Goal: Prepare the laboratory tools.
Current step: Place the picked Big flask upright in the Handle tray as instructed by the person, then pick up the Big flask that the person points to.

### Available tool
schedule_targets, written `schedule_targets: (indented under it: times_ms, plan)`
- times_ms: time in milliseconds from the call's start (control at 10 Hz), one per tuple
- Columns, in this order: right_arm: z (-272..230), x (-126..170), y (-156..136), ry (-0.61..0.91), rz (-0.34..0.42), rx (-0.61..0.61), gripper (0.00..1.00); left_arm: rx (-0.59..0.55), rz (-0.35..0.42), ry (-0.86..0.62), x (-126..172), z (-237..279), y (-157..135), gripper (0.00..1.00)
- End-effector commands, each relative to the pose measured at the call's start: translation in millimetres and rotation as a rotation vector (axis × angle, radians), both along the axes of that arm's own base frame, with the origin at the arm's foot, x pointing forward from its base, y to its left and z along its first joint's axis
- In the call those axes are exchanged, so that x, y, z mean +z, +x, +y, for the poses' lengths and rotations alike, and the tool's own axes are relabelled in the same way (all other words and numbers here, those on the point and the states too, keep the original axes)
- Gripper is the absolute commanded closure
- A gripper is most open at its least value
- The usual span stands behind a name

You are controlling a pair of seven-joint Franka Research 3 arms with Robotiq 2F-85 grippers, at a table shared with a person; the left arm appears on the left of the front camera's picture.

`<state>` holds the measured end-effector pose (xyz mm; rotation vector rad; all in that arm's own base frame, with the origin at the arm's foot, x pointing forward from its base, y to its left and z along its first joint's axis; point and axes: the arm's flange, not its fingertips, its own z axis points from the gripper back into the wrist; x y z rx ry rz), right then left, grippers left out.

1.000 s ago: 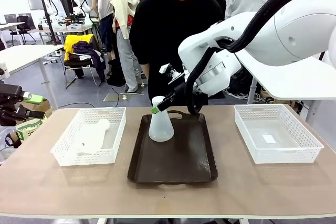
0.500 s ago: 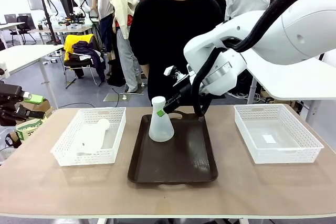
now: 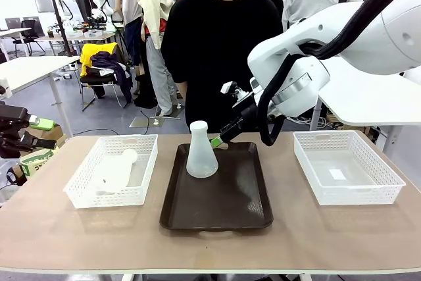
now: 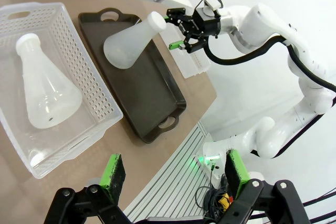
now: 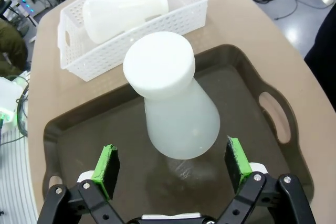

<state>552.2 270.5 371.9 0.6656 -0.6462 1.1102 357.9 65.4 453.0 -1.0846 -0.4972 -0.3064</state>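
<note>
Scanning from my side: bare tan tabletop along the near edge, open room there. Dark brown rectangular plastic tray mid-table, mostly bare. White lattice plastic basket on my left holds one translucent whitish conical flask lying on its side; second white lattice basket on my right. Upright translucent conical flask stands on the tray's far half. My right gripper is released, holding nothing, just beside that flask's neck, not touching. My left gripper gapes wide, off the table's left side. Person in black top stands at the far edge.
</note>
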Motion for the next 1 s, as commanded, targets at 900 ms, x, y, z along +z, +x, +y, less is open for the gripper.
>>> schedule_targets:
  times_ms: [900]
  plan:
    - [7.2, -2.9, 4.8, -0.001, -0.009, -0.002, 0.00, -0.001, -0.025, -0.021, -0.1, 0.3, 0.7, 0.00]
